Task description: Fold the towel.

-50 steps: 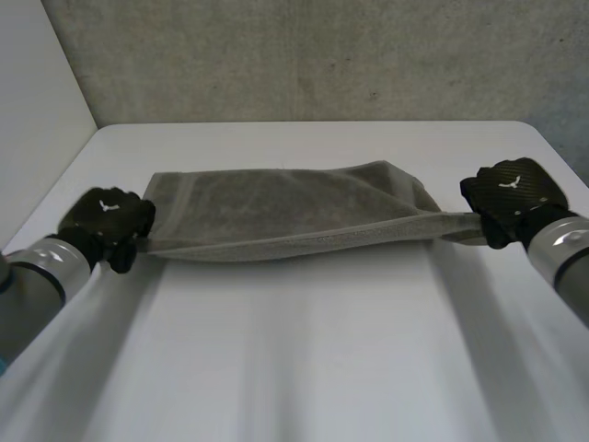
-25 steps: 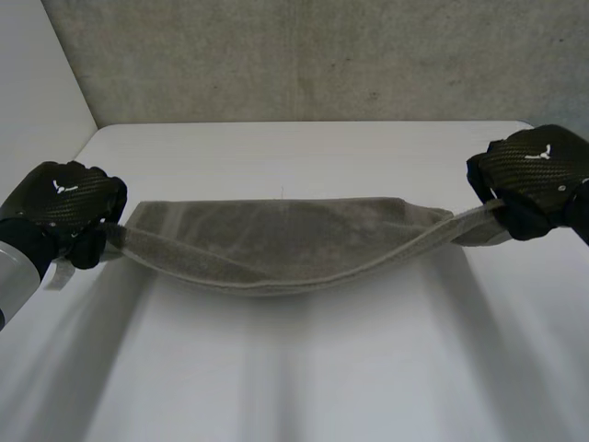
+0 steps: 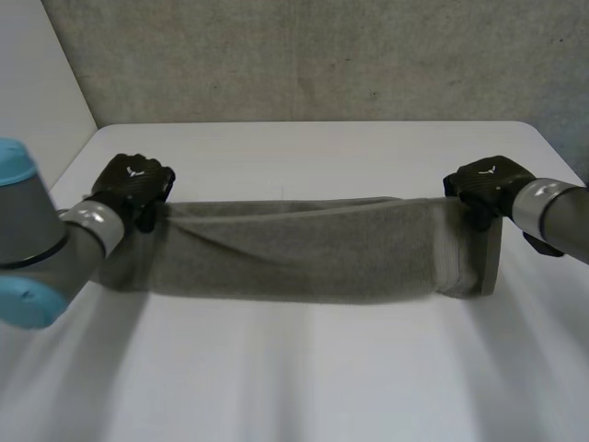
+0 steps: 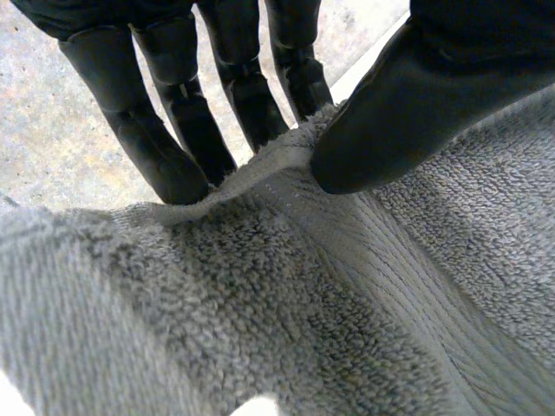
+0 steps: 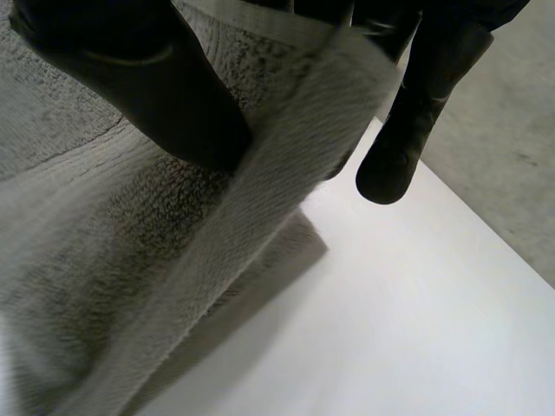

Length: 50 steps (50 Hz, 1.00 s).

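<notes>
Over white table [image 3: 304, 368], left robot hand [image 3: 136, 180] and right robot hand [image 3: 486, 182] pinch towel [image 3: 304, 250] ends.

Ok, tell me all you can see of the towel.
The towel is grey terry with a flat woven band near its edge. It is stretched wide between both hands and hangs as a long strip over the white table. The left hand pinches one end's upper edge between thumb and fingers; the right hand pinches the other end likewise.
</notes>
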{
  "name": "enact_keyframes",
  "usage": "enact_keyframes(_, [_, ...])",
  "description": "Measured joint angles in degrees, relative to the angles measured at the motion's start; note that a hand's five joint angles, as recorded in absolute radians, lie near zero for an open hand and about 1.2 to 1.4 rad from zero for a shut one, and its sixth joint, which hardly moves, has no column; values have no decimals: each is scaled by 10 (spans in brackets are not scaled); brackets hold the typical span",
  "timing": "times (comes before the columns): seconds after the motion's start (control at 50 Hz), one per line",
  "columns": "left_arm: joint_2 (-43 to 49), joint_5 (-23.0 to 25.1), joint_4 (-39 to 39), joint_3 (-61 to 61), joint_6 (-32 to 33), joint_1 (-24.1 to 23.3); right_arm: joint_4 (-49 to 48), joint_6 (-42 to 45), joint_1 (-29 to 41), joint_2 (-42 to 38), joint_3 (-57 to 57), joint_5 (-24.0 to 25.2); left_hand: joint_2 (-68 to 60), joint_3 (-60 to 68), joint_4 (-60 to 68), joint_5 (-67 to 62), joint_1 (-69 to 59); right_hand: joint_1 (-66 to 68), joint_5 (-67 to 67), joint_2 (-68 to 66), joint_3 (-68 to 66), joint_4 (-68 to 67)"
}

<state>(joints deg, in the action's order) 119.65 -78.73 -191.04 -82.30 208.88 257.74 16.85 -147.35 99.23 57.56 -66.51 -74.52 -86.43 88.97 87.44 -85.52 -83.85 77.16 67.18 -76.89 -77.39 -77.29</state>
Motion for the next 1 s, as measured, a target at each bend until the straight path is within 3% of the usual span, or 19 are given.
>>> enact_keyframes(0.2, [121,-54,-3,139,-2,-18,-145,-22,34,-89,45,-80,0,0,0,0,0,0,0,0,0,0])
enact_keyframes(0.26, [139,-57,-4,156,-2,-20,-176,-24,40,-98,44,-90,43,-62,-54,24,26,-43,-38,34,34,36])
enact_keyframes(0.3, [149,-58,-4,163,-1,-22,-189,-24,43,-104,44,-97,270,-291,-293,259,265,-262,-259,267,259,260])
enact_keyframes(0.32, [150,-58,-4,163,-1,-23,-191,-23,43,-105,44,-99,329,-352,-342,306,313,-308,-307,303,294,294])
enact_keyframes(0.36, [155,-60,-5,165,-1,-25,-195,-22,45,-109,45,-107,538,-567,-562,521,526,-518,-531,517,503,501])
enact_keyframes(0.42, [157,-66,-5,165,-1,-28,-196,-20,47,-111,48,-120,698,-731,-716,703,677,-625,-637,624,626,622])
enact_keyframes(0.6, [135,-85,-12,160,-5,-30,-193,-22,47,-87,42,-134,714,-747,-722,726,685,-635,-637,625,631,623])
enact_keyframes(0.8, [61,-80,-14,104,-26,-27,-180,-22,41,-4,-29,-118,715,-748,-722,729,687,-636,-637,625,631,623])
enact_keyframes(0.92, [8,-42,-16,22,-66,-23,-118,-25,39,45,-105,-81,715,-750,-722,730,688,-624,-626,619,623,620])
enact_keyframes(1.0, [-24,1,-17,-30,-104,-18,-87,-34,35,59,-154,-53,718,-751,-722,730,688,-517,-511,515,523,521])
